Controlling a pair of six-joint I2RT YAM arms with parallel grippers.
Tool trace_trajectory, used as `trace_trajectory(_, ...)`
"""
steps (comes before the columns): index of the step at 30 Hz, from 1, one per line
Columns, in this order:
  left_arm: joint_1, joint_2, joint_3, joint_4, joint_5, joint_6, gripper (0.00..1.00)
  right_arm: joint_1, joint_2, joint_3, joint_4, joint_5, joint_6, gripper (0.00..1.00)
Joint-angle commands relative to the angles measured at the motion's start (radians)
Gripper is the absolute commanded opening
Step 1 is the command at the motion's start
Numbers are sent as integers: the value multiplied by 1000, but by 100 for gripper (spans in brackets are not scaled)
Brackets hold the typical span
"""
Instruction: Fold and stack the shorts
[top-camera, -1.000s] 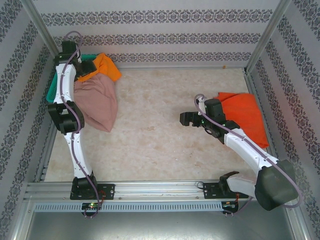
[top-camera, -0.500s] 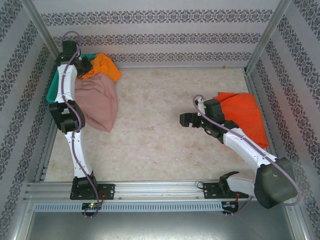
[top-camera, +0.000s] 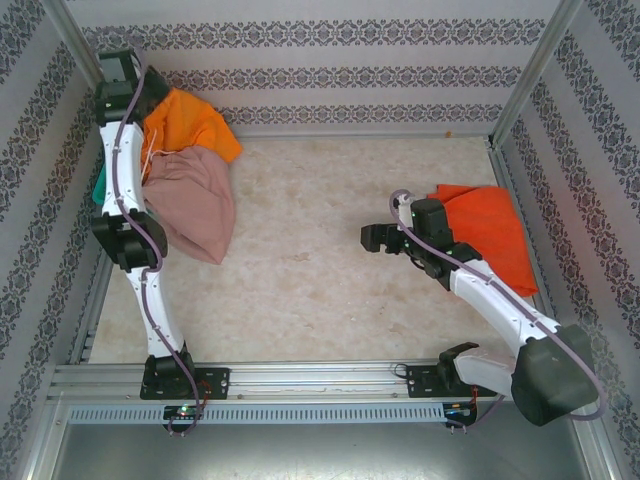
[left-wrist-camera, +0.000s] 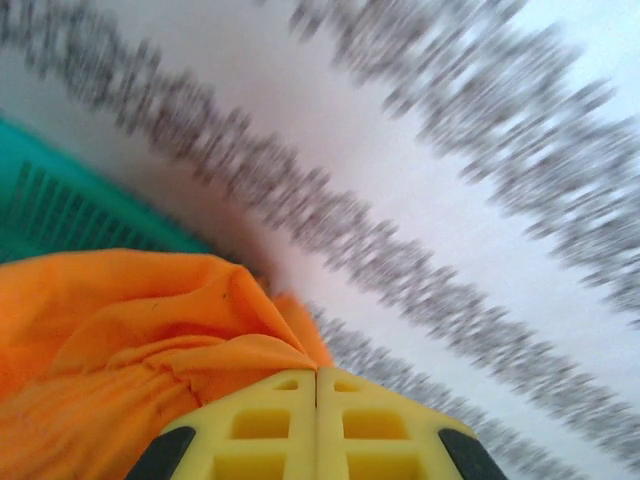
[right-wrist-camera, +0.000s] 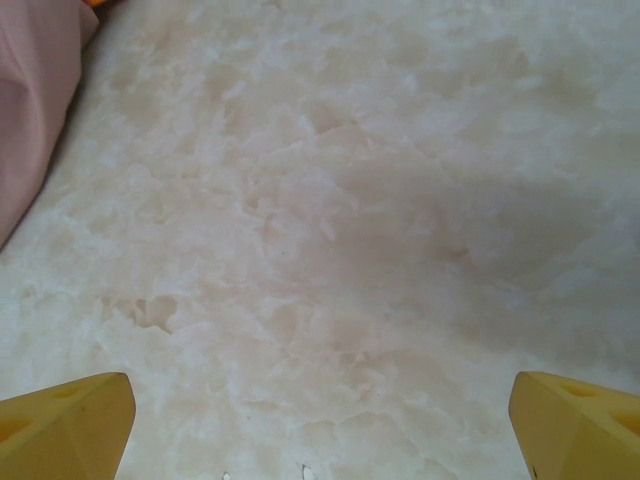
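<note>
Pale marbled stone pattern covers the table (top-camera: 330, 250), boxed in by white walls (top-camera: 330, 60) banded with dark ornamental print. From above, the left gripper (top-camera: 148, 100) reaches into the far left corner, and the bright orange shorts (top-camera: 195, 120) hang from it in a loose, crumpled drape. Just below them the dusty pink shorts (top-camera: 195, 205) lie in a soft rounded heap, a thin white drawstring trailing at their top edge. A sliver of the teal mesh basket (top-camera: 97, 188) peeks out behind the arm. The red-orange shorts (top-camera: 490, 235) lie flattened near the right wall, with the right gripper (top-camera: 372, 238) just left of them. On the left wrist camera, the ribbed yellow fingers (left-wrist-camera: 270, 425) are pressed together on a gathered fold of the bright orange shorts (left-wrist-camera: 130, 330), the slotted basket (left-wrist-camera: 60, 215) behind. On the right wrist camera, the yellow fingertips (right-wrist-camera: 65, 415) stand wide apart over bare table (right-wrist-camera: 340, 230), holding nothing; pink cloth (right-wrist-camera: 30, 100) edges the upper left.
</note>
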Motion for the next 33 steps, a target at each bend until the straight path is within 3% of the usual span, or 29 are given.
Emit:
trace_trajectory(1, -17, -105, 113, 288, 12, -103, 0, -1, -41, 5, 56, 26, 23, 96)
trace_trajectory(8, -106, -181, 165, 527, 91, -186, 0, -9, -133, -28, 111, 79, 46, 95)
trace_trajectory(14, -291, -227, 161, 490, 232, -72, 0, -44, -242, -66, 122, 129, 55, 94)
trace_trajectory(19, -435, -187, 149, 410, 386, -53, 1, -98, -317, -87, 97, 117, 77, 95)
trace_trajectory(21, -492, -169, 146, 333, 452, 2, 15, -114, -344, -94, 82, 108, 80, 97)
trace_trajectory(22, -520, -163, 147, 267, 471, 61, 34, -118, -359, -98, 75, 102, 81, 98)
trace_trajectory(23, -542, -164, 148, 180, 467, 137, 63, -123, -374, -101, 67, 95, 81, 97)
trace_trajectory(25, -559, -186, 146, -1, 352, 275, 100, -127, -398, -106, 52, 87, 79, 97)
trace_trajectory(28, -553, -256, 123, -210, 68, 409, 100, -128, -430, -119, 44, 80, 77, 97)
trace_trajectory(30, -529, -325, 52, -279, -106, 428, 100, -128, -440, -132, 47, 71, 78, 98)
trace_trajectory(33, -436, -466, -160, -319, -194, 399, 100, -128, -433, -149, 58, 51, 81, 98)
